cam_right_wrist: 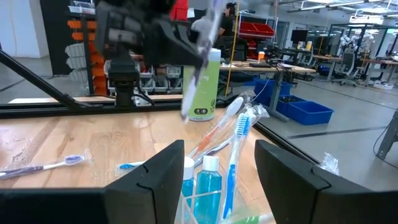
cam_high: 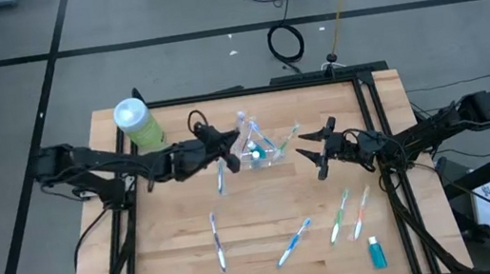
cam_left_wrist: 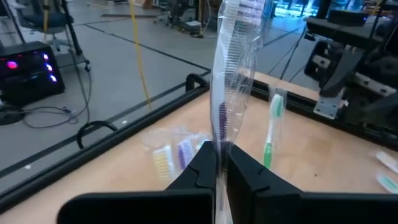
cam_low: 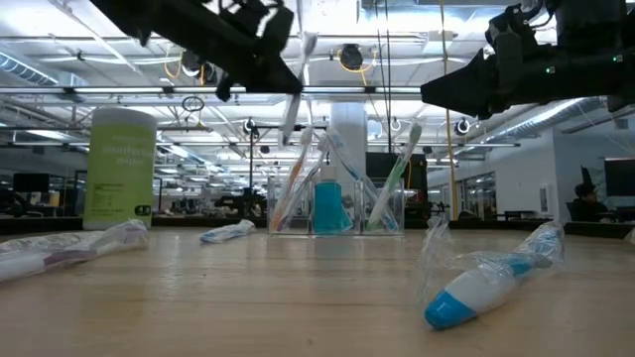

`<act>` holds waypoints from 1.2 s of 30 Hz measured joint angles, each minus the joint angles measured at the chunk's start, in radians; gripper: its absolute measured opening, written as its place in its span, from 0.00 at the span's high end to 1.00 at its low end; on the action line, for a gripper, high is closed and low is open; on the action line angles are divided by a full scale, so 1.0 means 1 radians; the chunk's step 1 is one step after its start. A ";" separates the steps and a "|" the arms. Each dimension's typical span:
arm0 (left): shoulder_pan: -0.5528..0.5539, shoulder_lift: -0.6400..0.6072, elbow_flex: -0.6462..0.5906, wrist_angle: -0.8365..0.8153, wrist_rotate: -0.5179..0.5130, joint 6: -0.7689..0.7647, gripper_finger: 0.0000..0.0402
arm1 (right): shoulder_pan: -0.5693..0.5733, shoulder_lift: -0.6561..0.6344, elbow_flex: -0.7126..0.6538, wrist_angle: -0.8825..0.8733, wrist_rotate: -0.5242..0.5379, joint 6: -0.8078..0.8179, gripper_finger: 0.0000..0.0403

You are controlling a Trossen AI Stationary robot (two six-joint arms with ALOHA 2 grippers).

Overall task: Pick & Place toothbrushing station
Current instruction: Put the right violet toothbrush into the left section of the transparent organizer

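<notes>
The clear cup [cam_high: 259, 151] stands mid-table holding several toothbrushes and teal tubes [cam_right_wrist: 209, 180]. My left gripper [cam_high: 224, 152] hovers just left of the cup, above the table, shut on a wrapped toothbrush [cam_low: 296, 89]. My right gripper [cam_high: 316, 144] stands open just right of the cup and touches nothing. Wrapped toothbrushes lie flat on the table nearer the front edge [cam_high: 217, 242] [cam_high: 294, 242] [cam_high: 340, 217]. A teal tube [cam_high: 377, 253] lies at the front right. My left gripper pinches the wrapped toothbrush between its two fingers, on the handle [cam_left_wrist: 219, 144] partway along its length. The fingers come nearly level from the table's left and lie across the brush. It is lifted clear, steeply tilted, with its long part [cam_left_wrist: 235, 37] standing above the fingers.
The large green canister with a white lid [cam_high: 138, 123] stands at the table's far left, behind my left arm. A black frame rail [cam_high: 248, 89] runs along the table's edges. Bare wood lies between the cup and the brushes near the front edge.
</notes>
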 joint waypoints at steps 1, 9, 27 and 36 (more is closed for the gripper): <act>0.005 0.028 0.000 0.028 0.010 0.002 0.99 | 0.000 0.000 0.000 0.000 0.000 0.000 0.53; 0.030 0.183 0.000 0.133 0.042 -0.037 0.95 | 0.000 0.000 0.000 -0.020 0.000 0.000 0.54; 0.029 0.325 0.000 0.075 -0.003 -0.262 0.98 | 0.003 0.000 0.000 -0.037 -0.001 0.004 0.55; 0.029 0.327 0.000 0.065 0.001 -0.273 0.86 | 0.003 0.000 0.000 -0.037 -0.001 0.004 0.55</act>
